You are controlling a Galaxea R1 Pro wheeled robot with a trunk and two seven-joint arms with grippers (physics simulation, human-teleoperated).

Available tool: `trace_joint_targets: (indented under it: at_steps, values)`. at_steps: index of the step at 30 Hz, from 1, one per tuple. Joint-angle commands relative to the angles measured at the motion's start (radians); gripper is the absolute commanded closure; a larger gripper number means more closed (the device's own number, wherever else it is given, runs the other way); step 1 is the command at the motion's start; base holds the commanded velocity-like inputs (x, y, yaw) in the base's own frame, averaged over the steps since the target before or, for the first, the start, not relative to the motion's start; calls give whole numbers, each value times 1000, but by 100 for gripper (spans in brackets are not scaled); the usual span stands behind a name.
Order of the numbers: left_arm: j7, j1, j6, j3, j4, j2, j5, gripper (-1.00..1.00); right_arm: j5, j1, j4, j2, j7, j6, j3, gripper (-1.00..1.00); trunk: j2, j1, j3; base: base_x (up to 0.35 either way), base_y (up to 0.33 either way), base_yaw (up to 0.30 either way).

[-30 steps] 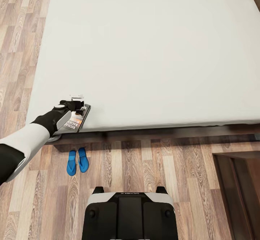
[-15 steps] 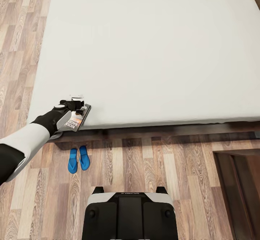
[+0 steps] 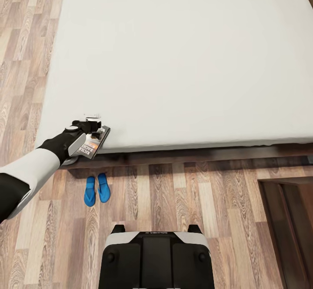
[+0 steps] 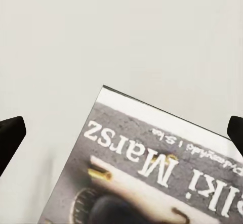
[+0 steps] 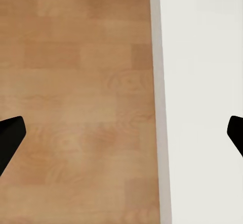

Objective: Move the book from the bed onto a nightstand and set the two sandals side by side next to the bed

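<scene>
While your left gripper (image 3: pixel 94 126) sits at the near left corner of the bed (image 3: pixel 182 54), its fingertips are hard to separate from the book (image 3: pixel 92 143) in the head view, and your gripper covers the book's far end, so you cannot tell whether the jaws grip it. In the left wrist view the two dark fingertips (image 4: pixel 10 138) stand far apart at the picture's edges, with the book (image 4: pixel 147 168) between them, its grey cover, white lettering and white margin cut off by the frame. The mattress is a plain, matte pale sheet; the dark brown frame shows as a glossy strip along its near edge. The two sandals (image 3: pixel 96 189), flat and bright blue, lie side by side on the wood-plank floor (image 3: pixel 174 197) just before the bed. Your right gripper's fingertips (image 5: pixel 11 133) also stand wide apart, over plank floor and a white surface. A dark wooden piece (image 3: pixel 289 228) is cut off at the right. Since a second ago the whole view has shifted slightly; the arm and book keep their place.
</scene>
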Motion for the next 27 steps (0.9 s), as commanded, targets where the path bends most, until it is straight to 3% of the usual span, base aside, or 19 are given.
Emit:
trace_joint_targets:
  at_steps: [1,27]
  values:
    - [8,0,5,-9,-3,1,8,-100,-10,0,1,0,-1,-5,9,-100,-1,0,0,-8,7,0]
    - [8,0,5,-9,-5,1,7,-100,-9,0,1,0,-1,-5,9,-100,-1,0,0,-19,1,0]
